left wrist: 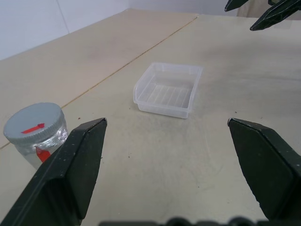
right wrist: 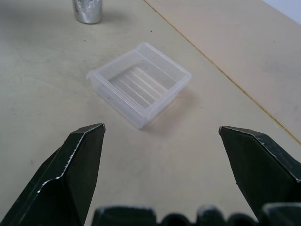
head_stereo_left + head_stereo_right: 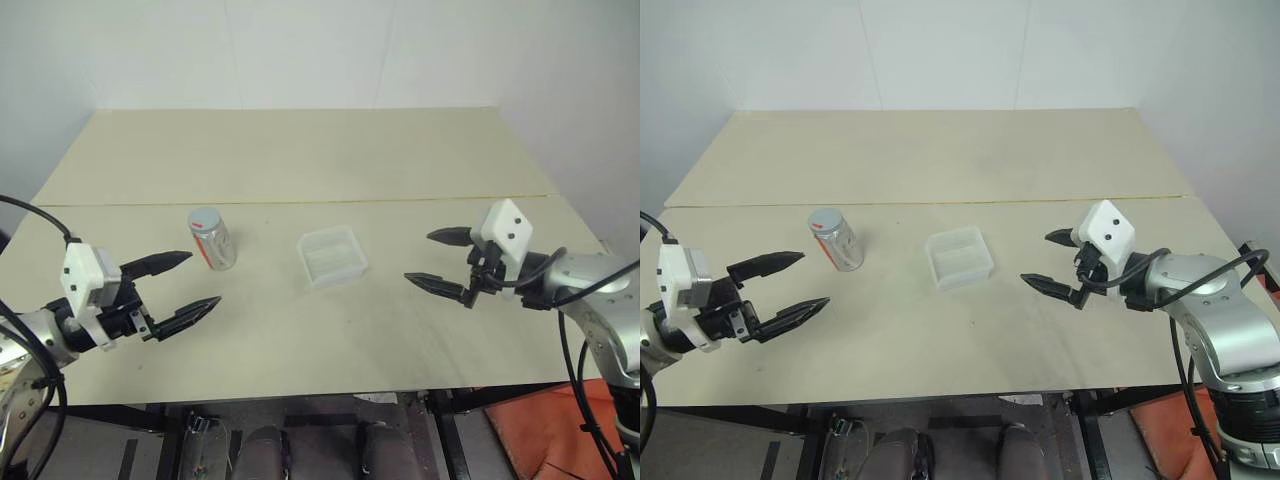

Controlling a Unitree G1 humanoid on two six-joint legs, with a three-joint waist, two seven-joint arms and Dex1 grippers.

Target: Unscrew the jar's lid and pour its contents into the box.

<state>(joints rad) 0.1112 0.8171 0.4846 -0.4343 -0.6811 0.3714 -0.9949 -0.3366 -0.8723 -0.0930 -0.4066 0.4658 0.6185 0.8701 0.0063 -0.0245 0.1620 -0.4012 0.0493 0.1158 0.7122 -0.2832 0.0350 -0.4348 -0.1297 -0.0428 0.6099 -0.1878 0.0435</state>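
Your left end effector [image 3: 186, 285] and right end effector [image 3: 438, 258] hover released, flanking the capped jar [image 3: 212, 240] and empty box [image 3: 332, 255] on the table [image 3: 300, 160], evidently staged for approach.

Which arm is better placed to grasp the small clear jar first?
Left, probably. The open left gripper hovers just beside the small clear jar with a grey lid; the open right gripper is to the right of the translucent white plastic box.
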